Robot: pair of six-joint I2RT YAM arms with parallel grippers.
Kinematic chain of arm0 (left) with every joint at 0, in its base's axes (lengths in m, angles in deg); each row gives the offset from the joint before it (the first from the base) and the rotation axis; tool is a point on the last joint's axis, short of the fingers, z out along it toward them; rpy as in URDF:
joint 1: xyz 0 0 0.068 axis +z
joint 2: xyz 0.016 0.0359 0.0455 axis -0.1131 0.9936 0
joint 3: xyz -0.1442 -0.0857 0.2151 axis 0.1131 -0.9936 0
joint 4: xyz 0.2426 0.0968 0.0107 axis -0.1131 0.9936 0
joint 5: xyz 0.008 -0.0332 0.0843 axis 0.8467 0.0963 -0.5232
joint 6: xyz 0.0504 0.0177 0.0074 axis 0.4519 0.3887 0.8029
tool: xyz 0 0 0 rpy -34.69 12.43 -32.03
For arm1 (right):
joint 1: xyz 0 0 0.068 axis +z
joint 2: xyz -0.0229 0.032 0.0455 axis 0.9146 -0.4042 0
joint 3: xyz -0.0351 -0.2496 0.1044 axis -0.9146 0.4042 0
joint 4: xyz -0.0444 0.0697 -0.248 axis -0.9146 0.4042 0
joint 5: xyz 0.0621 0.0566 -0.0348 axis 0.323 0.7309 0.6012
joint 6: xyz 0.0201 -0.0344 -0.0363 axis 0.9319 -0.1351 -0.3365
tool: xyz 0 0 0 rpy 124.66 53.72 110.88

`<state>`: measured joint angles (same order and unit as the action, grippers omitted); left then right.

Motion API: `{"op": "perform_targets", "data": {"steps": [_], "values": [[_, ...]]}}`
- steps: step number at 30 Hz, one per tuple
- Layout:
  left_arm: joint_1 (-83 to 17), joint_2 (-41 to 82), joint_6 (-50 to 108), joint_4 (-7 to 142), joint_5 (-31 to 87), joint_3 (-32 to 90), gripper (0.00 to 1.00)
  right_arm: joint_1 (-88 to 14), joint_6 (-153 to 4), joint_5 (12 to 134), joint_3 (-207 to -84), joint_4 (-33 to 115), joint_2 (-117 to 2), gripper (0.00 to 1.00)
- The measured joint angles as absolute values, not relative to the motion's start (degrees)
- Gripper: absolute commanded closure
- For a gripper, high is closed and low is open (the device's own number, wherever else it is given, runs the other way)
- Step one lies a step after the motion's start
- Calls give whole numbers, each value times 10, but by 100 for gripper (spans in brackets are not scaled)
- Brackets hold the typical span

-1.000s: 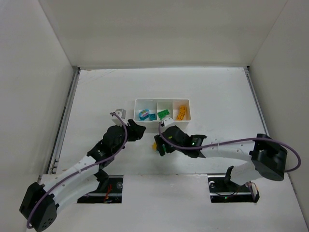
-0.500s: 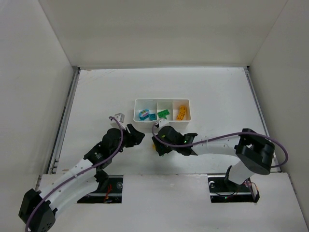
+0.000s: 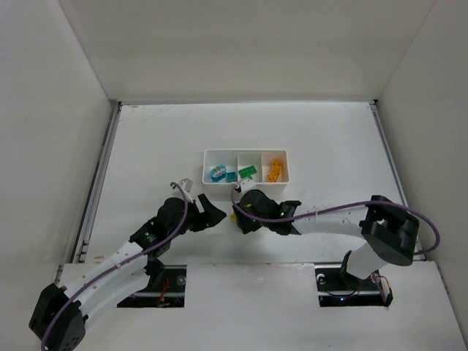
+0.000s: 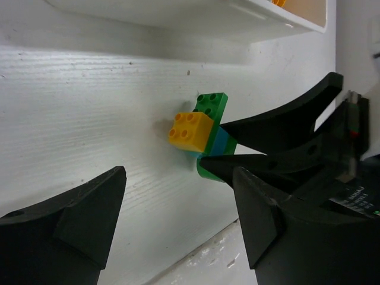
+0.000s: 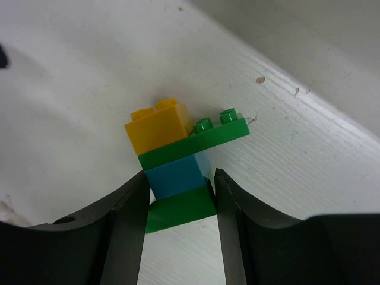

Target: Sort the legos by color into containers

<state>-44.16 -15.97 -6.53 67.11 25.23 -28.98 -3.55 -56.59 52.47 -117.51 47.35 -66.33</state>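
Note:
A small stack of legos, yellow on green on teal-blue on green [image 5: 176, 155], lies on the table just in front of the white three-compartment tray [image 3: 207, 155]. My right gripper [image 5: 178, 185] is shut on the stack, its fingers pressing the blue and lower green bricks from both sides. The stack also shows in the left wrist view [image 4: 200, 126] and the top view [image 3: 235, 218]. My left gripper [image 4: 178, 178] is open and empty, a short way left of the stack [image 3: 212, 214]. The tray holds teal-blue legos [image 3: 219, 173] on the left, green [image 3: 247, 172] in the middle and yellow [image 3: 274, 171] on the right.
The tray's near wall [image 4: 178, 21] runs just beyond the stack. The right gripper's black fingers [image 4: 279, 124] fill the right of the left wrist view. The table's near edge [image 4: 219, 252] lies close below the left gripper. High white walls enclose the table.
My left gripper has drawn back toward the near edge and turned toward the stack. The right arm's elbow swung left, while its gripper stayed at the stack.

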Motion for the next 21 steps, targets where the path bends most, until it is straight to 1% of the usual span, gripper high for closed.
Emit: {"op": "perform_targets", "data": {"steps": [6,11,16,21], "values": [[-405,-160,-123,611,317,-325,25,-35,-579,567,-1168,462,-594,51],[-367,-156,-189,537,374,-356,25,-35,-587,604,-1168,456,-569,51],[-344,-148,-242,472,419,-378,28,-35,-589,629,-1168,455,-561,51],[-344,-140,-269,437,444,-383,33,-35,-590,644,-1168,453,-561,51]]}}
